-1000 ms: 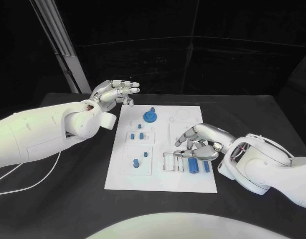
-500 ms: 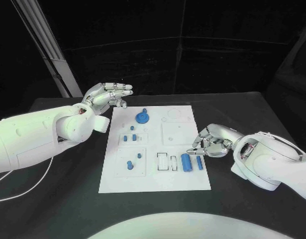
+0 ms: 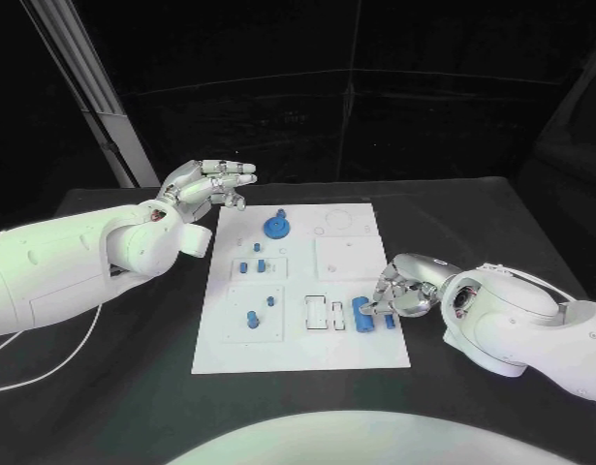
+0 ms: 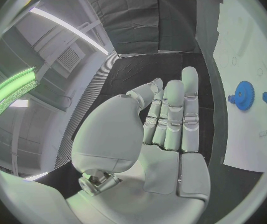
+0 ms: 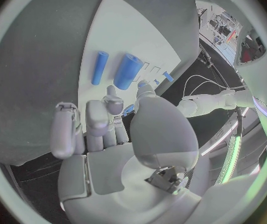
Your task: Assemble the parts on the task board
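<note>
- Task board (image 3: 319,349): gear (image 3: 278,229) seated; 2 cylinders (image 3: 363,315) lie loose.
- Right hand (image 3: 398,294) by them, fingers curled, grip unclear.
- Left hand (image 3: 211,183) raised, fingers apart, holding nothing.

1. This is looking like a robot lab or test room, not a home.
2. A black worktop (image 3: 493,208) is sitting in the middle, and black curtains (image 3: 382,97) are hanging behind it like walls.
3. A white task board (image 3: 312,291) is lying on the worktop, with small blue parts (image 3: 279,228) sitting on it, like a test kit.
4. A metal pole (image 3: 88,87) is standing at the back corner, like part of a frame.
5. Two white robot arms with silver hands, the left hand (image 3: 211,184) and the right hand (image 3: 402,291), are reaching over the worktop.
6. Long strip lights (image 4: 71,30) are glowing up on the ceiling.
</note>
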`<action>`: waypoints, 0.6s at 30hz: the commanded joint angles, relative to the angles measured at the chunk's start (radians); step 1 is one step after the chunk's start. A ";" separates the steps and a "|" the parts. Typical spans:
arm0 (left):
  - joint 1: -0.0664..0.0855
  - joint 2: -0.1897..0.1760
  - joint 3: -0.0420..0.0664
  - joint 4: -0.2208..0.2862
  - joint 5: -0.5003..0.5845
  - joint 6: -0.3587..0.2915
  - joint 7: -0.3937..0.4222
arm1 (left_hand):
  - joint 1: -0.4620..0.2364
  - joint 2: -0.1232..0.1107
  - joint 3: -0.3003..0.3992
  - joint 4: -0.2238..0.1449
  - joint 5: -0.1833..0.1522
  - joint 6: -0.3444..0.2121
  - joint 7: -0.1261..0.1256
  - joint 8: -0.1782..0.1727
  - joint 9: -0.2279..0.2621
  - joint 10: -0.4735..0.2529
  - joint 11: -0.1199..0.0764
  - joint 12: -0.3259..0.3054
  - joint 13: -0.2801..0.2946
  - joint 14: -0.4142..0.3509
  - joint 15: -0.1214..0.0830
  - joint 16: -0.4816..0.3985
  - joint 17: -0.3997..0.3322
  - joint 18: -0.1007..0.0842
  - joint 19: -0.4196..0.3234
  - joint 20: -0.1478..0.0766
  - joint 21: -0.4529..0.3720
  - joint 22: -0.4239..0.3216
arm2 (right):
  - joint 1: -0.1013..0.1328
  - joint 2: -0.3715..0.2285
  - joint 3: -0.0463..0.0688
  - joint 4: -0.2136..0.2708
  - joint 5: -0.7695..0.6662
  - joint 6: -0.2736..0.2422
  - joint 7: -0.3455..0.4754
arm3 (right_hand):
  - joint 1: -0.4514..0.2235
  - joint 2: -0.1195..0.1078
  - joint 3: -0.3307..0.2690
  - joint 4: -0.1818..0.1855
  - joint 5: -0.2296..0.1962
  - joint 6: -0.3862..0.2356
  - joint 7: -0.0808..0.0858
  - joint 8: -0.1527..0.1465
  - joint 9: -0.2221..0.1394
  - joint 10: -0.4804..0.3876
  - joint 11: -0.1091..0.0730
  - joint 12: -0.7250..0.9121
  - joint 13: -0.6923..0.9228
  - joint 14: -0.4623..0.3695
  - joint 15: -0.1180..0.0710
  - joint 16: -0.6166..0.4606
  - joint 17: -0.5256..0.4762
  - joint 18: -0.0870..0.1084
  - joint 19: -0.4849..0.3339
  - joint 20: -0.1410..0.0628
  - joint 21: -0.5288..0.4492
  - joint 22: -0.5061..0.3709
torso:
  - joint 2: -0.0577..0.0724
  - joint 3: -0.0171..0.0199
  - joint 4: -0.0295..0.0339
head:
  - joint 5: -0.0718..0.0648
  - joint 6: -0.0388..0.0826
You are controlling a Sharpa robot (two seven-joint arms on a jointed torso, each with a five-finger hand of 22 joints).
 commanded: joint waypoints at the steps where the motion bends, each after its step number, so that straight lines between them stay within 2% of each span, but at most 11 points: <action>1: 0.002 -0.001 0.001 0.002 0.002 0.013 0.003 | -0.003 0.010 -0.004 -0.003 0.001 -0.008 0.000 0.006 -0.001 -0.008 0.002 0.007 -0.001 -0.006 0.001 0.000 -0.001 0.014 -0.004 0.001 -0.004 -0.001 | -0.003 0.007 0.000 -0.002 -0.056 0.051 -0.031 | 0.001 0.012 -0.010 0.001 0.005 -0.004 -0.002 0.010 0.004 0.007 -0.001 0.013 0.017 0.010 -0.007 0.002 0.002 -0.020 0.009 0.001 0.007 0.005 | 0.000 0.0004 -0.0009 | 0.001 -0.001; 11: 0.001 -0.001 0.001 0.002 0.002 0.015 0.003 | -0.003 0.010 -0.004 -0.003 0.001 -0.008 0.000 0.006 -0.001 -0.008 0.002 0.007 -0.001 -0.006 0.001 0.000 -0.001 0.014 -0.004 0.001 -0.004 -0.001 | -0.007 0.046 0.000 -0.018 -0.077 0.066 -0.035 | 0.003 0.021 -0.016 0.000 0.012 -0.005 -0.004 0.021 0.010 0.010 -0.003 0.028 0.039 0.010 -0.008 0.005 0.004 -0.021 0.010 0.000 0.010 0.009 | 0.002 0.0009 -0.0006 | 0.002 -0.002; 18: 0.001 -0.002 0.000 0.002 0.002 0.015 0.002 | -0.003 0.010 -0.004 -0.003 0.001 -0.008 0.000 0.006 -0.001 -0.008 0.002 0.007 -0.001 -0.006 0.001 0.000 -0.001 0.014 -0.004 0.001 -0.004 -0.001 | -0.015 0.065 0.000 -0.030 -0.093 0.110 -0.039 | 0.012 0.034 -0.019 -0.001 0.023 -0.005 -0.006 0.033 0.016 0.016 -0.004 0.050 0.068 0.010 -0.009 0.006 0.005 -0.022 0.012 -0.001 0.013 0.015 | 0.001 0.0001 -0.0016 | 0.003 -0.003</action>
